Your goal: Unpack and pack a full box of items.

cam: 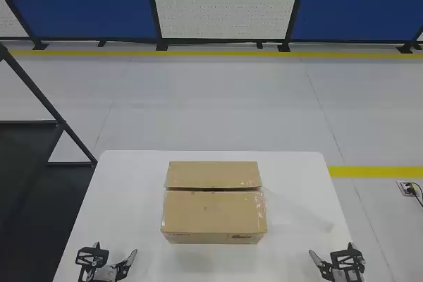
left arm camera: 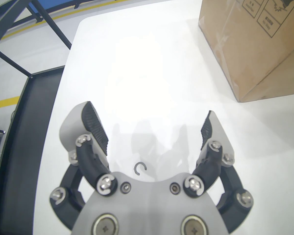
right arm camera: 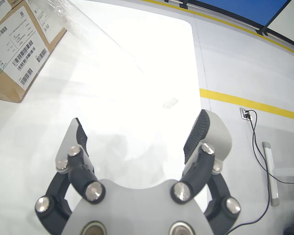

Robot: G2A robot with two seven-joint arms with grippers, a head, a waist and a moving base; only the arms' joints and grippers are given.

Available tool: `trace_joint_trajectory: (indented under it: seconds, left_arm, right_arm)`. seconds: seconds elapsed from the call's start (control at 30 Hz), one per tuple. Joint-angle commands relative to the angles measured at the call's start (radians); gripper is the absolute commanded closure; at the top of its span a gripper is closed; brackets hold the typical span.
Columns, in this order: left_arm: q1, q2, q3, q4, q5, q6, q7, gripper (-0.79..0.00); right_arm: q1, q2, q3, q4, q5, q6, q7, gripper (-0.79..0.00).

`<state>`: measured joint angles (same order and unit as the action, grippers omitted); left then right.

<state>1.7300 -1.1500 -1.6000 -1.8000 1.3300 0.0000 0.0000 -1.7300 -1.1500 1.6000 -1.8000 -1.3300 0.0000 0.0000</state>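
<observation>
On top of the white table point(cam: 127, 211), seen from above, the brown box point(cam: 213, 204) sits in the middle and its top looks shut. So I think the job has not begun: nothing is out yet, and all the taking out and putting back is left. The left gripper point(cam: 107, 262) and the right gripper point(cam: 336, 266) hang at the near edge, well apart from the box. Grey floor, a yellow line point(cam: 381, 171) and blue walls point(cam: 84, 17) lie beyond. From the left wrist, the left gripper's jaws stand wide with nothing in them, and a little metal ring point(left arm camera: 140, 168) lies on the table. From the right wrist, the right gripper gapes wide and bare too, and a clear strip of tape point(right arm camera: 63, 8) hangs from the box.
</observation>
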Motion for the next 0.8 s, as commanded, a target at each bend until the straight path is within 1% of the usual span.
trace_joint_trajectory:
  seconds: [0.0,0.27,0.33,0.47,0.57,0.67,0.77]
  left_arm:
    - [0.000,0.000,0.000,0.000,0.000,0.000,0.000,-0.785]
    - [-0.001,0.000,-0.001,0.000,0.000,0.002,0.002,-0.785]
    - [0.007,0.000,-0.013,-0.002,0.001,-0.006,0.045,-0.785]
    - [0.027,0.000,-0.050,-0.020,-0.025,-0.029,0.110,-0.785]
    - [0.040,0.002,-0.083,-0.040,-0.030,-0.059,0.161,-0.785]
    - [0.058,0.006,-0.123,-0.061,-0.016,-0.121,0.240,-0.785]
    - [0.076,0.013,-0.170,-0.076,0.034,-0.185,0.332,-0.785]
  right_arm:
    - [0.000,0.000,0.000,0.000,0.000,0.000,0.000,-0.784]
    - [0.000,0.000,-0.003,-0.008,0.006,-0.007,0.000,-0.785]
    - [-0.007,0.000,-0.006,-0.032,0.002,-0.033,0.011,-0.785]
    - [0.005,0.003,-0.004,-0.096,-0.001,-0.086,0.103,-0.785]
    - [0.019,0.005,0.007,-0.143,0.026,-0.128,0.171,-0.785]
    - [0.029,0.009,0.033,-0.196,0.099,-0.211,0.266,-0.785]
    - [0.048,0.016,0.072,-0.248,0.205,-0.292,0.391,-0.785]
